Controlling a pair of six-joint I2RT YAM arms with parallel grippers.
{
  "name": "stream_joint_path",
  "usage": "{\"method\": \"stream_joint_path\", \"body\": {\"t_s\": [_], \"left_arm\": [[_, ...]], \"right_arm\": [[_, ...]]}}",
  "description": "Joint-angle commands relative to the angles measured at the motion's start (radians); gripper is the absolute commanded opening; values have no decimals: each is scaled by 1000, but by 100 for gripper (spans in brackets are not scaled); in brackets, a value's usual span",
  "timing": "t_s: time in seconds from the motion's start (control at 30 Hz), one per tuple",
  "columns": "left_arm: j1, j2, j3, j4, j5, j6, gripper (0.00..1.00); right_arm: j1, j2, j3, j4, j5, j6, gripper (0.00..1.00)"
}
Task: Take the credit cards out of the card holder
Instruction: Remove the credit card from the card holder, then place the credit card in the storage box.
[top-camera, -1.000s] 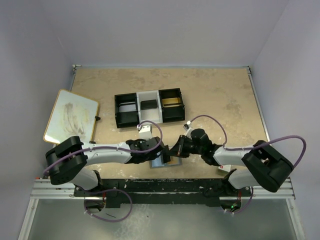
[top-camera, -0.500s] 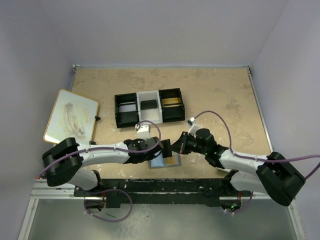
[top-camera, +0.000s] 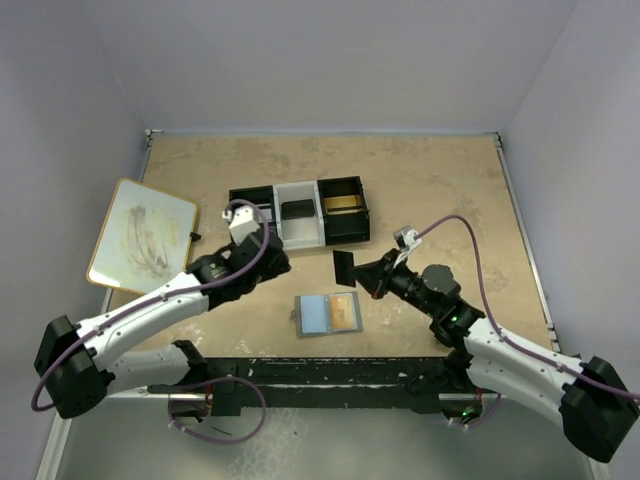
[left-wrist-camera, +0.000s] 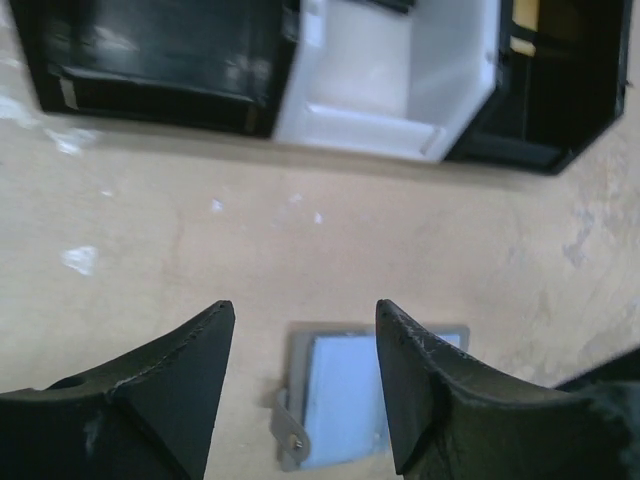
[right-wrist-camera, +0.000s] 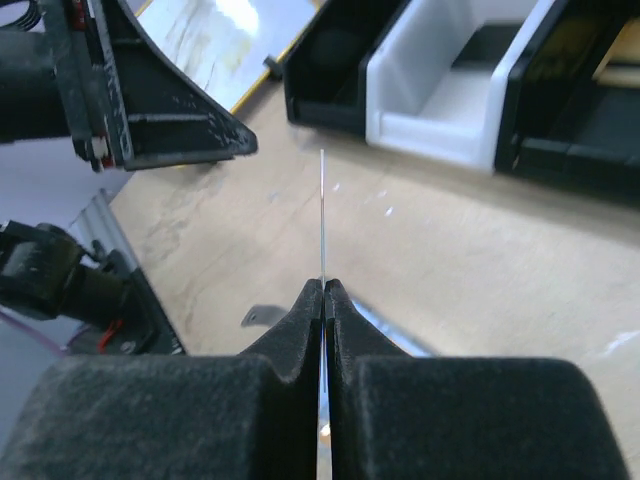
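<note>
Card (top-camera: 343, 265), face dark and unreadable, pinched by right fingers (right-wrist-camera: 285, 345).

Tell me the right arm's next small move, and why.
Probably carry the dark card to the tray and release it there. The right jaws are shut on it, well apart from the holder, which lies open with an orange card inside; the jaws must be free before that one can be pulled.
</note>
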Motion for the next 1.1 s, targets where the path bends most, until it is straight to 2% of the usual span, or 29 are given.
{"method": "stream_joint_path", "body": {"t_s": [0.0,0.2,0.3,0.4,0.63,0.87,1.07], "left_arm": [[159,-77,22,-102,39,122,58],[424,-130,59,-199,111,274,62],[497,-154,77,-233,76,322,63],[499,-202,71,-260,-31,327,64],[500,-306,29,-190,-65,360,66],[530,-209,55,-167,-84,442,67],[548,-257,44,-152,-127,437,68]], "right_arm": [[-4,-67,72,-25,86,-290,0],[-4,22,195,-76,76,-494,0],[-4,112,268,-89,78,-566,0],[-4,201,340,-97,63,-616,0],[-5,469,596,-181,-11,-838,0],[-9,737,836,-234,-9,-1002,0],[-13,874,967,-266,13,-1115,0]]}}
